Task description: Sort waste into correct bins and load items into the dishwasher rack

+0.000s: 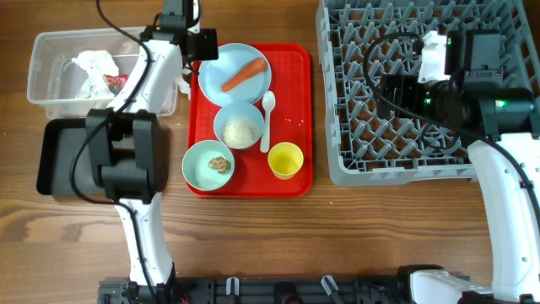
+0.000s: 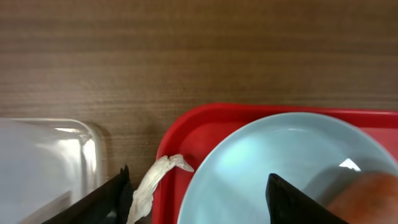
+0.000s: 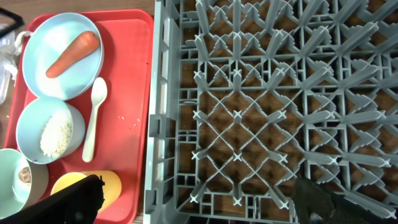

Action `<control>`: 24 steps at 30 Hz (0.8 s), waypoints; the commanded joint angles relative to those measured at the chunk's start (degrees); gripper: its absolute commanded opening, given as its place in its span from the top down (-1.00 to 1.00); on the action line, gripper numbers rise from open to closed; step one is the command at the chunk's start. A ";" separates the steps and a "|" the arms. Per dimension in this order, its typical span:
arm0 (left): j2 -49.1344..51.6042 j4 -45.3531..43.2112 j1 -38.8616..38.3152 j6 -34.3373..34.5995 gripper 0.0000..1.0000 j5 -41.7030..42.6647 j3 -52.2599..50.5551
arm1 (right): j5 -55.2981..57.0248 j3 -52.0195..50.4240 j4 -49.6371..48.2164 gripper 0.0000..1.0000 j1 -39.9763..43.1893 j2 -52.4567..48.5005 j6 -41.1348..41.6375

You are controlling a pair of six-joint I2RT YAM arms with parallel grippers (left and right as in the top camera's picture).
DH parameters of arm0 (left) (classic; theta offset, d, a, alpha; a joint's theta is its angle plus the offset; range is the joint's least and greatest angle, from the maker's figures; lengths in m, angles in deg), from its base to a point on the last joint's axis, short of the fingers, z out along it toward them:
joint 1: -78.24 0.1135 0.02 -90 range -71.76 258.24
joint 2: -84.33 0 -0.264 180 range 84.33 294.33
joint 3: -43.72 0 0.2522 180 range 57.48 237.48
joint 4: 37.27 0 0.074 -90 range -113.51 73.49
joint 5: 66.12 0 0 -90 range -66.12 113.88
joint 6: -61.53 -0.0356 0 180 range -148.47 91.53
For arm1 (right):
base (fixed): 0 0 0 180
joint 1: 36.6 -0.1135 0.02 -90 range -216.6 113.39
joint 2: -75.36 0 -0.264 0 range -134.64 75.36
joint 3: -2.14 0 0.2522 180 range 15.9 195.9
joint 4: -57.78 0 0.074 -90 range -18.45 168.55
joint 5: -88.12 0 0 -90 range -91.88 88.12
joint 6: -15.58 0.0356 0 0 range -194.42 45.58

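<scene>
The crumpled wrapper (image 1: 97, 67) lies in the clear tub (image 1: 44, 95), its red print too small to read. The table (image 1: 337, 245) is brown wood grain. On the red tray (image 1: 297, 84) sit the plate (image 1: 213, 69) with the carrot (image 1: 245, 73), the rice bowl (image 1: 221, 122), the lump bowl (image 1: 192, 165), the yellow cup (image 1: 285, 160) and the spoon (image 1: 267, 118). The left gripper (image 2: 198, 174) hangs over the plate's rim, fingers wide apart and empty. The right gripper (image 3: 196, 183), spread wider, hovers above the grey rack (image 1: 354, 165).
</scene>
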 commanded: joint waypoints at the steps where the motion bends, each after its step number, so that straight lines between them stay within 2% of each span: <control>1: 1.81 -0.74 0.11 -0.42 -0.29 -2.51 -0.15 | -0.94 0.79 -0.17 -0.99 0.22 -0.46 0.85; 6: 1.84 -2.29 0.11 -0.44 -0.22 -4.39 -0.15 | -0.92 0.79 -0.17 -0.99 0.22 -0.46 0.83; 16: 4.72 -2.82 0.11 -0.42 -0.23 -4.94 -0.15 | -0.92 0.79 -0.17 -0.99 0.22 -0.48 0.68; 24: 4.85 -3.72 0.11 -0.24 0.08 -4.92 -0.15 | -0.92 0.79 -0.22 -1.00 0.22 -0.48 0.70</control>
